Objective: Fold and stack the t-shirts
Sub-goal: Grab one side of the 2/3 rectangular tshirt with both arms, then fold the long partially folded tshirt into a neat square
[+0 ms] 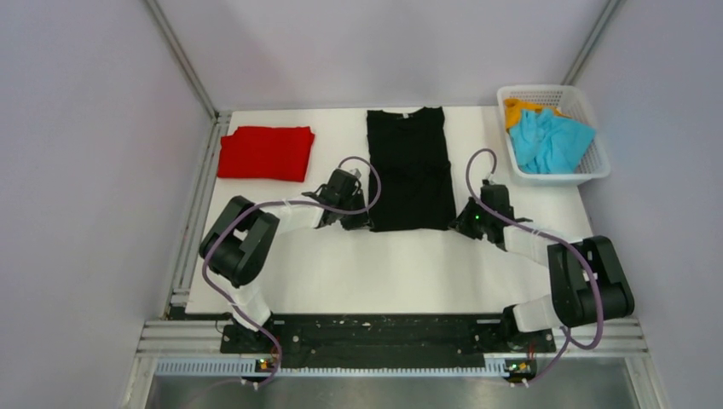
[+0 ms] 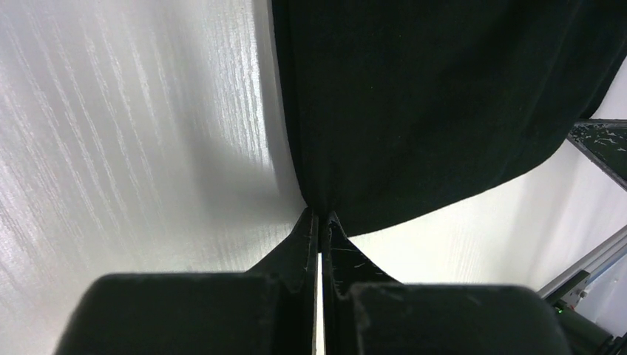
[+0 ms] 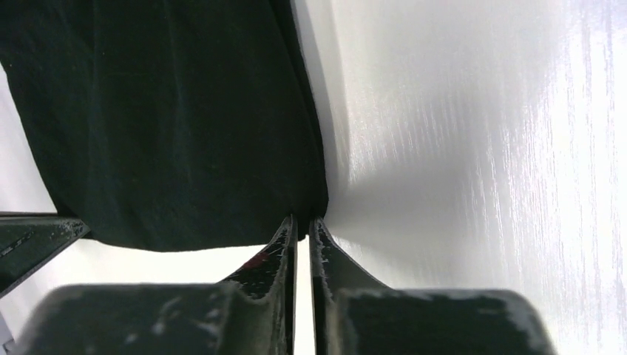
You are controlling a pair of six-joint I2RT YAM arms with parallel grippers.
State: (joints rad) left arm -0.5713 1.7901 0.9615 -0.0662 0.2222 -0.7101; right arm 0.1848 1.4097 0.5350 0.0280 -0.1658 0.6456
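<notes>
**Claws clamp both hem corners of black t-shirt (image 1: 411,169)**

Cloth lies stretched in a long, narrow panel down the middle of the white worktop (image 1: 384,273). Its collar points to the far edge and its hem lies nearest the arm bases. No sleeves stick out at either side.

The left claw (image 2: 319,220) is clenched on the hem's left corner. Its wrist view shows the two dark fingers (image 2: 299,244) pressed almost together, only a thin slit of light between them, with the corner of the fabric running into their tips.

The right claw (image 3: 303,222) mirrors it at the hem's right corner, likewise pinched tight on the cloth where the side edge meets the hem. Both claws sit low against the worktop, one on each side of the garment, their arms reaching in from the near corners.

A red t-shirt (image 1: 265,153) rests folded into a neat rectangle toward the far left of the worktop, well apart from the black one.

At the far right corner stands a white mesh basket (image 1: 597,170). It holds a crumpled cyan garment (image 1: 550,141), and an orange garment (image 1: 516,109) is bunched behind it at the basket's far left end.
</notes>
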